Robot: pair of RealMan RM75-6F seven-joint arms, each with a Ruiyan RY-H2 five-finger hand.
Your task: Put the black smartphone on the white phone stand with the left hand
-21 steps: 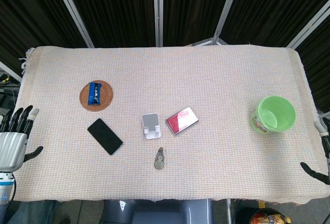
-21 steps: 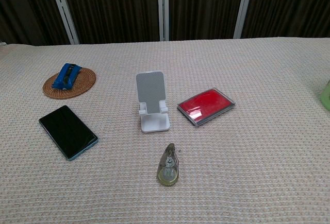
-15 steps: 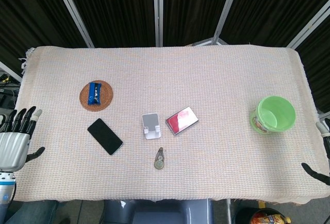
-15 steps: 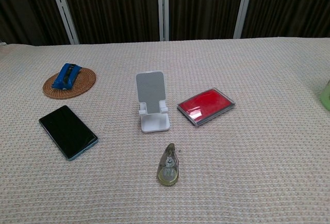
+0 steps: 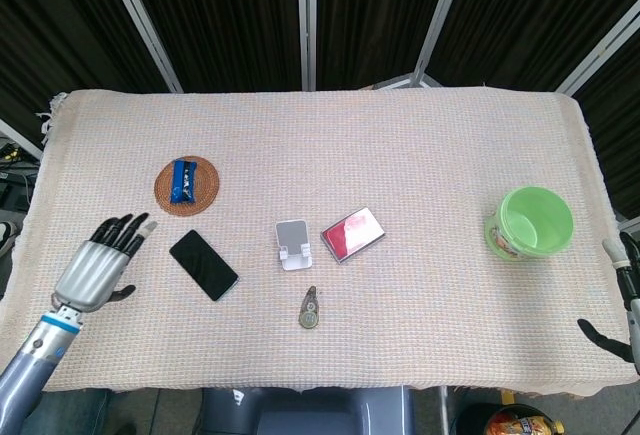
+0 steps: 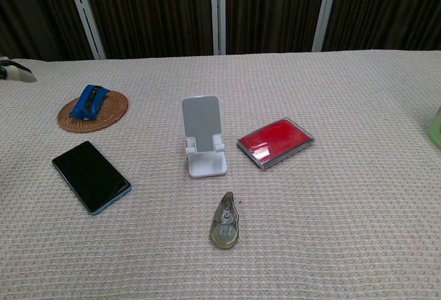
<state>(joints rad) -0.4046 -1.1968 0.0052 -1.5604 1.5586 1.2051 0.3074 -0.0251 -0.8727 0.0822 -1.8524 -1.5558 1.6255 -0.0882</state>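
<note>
The black smartphone (image 5: 203, 264) (image 6: 91, 176) lies flat on the cloth, left of the white phone stand (image 5: 293, 244) (image 6: 204, 143), which stands upright and bare. My left hand (image 5: 100, 263) hovers over the table's left part, a short way left of the phone, holding nothing, its fingers stretched out and apart. In the chest view only its fingertips (image 6: 15, 72) show at the left edge. My right hand (image 5: 622, 290) is mostly cut off at the right edge of the head view, off the table.
A round woven coaster (image 5: 186, 185) with a blue packet (image 6: 89, 101) sits behind the phone. A red flat case (image 5: 352, 234) lies right of the stand, a correction-tape dispenser (image 5: 309, 308) in front of it. A green bowl (image 5: 531, 223) stands at the right.
My left hand has moved from over the table's left edge further in over the cloth, toward the phone. Nothing on the table has shifted.
</note>
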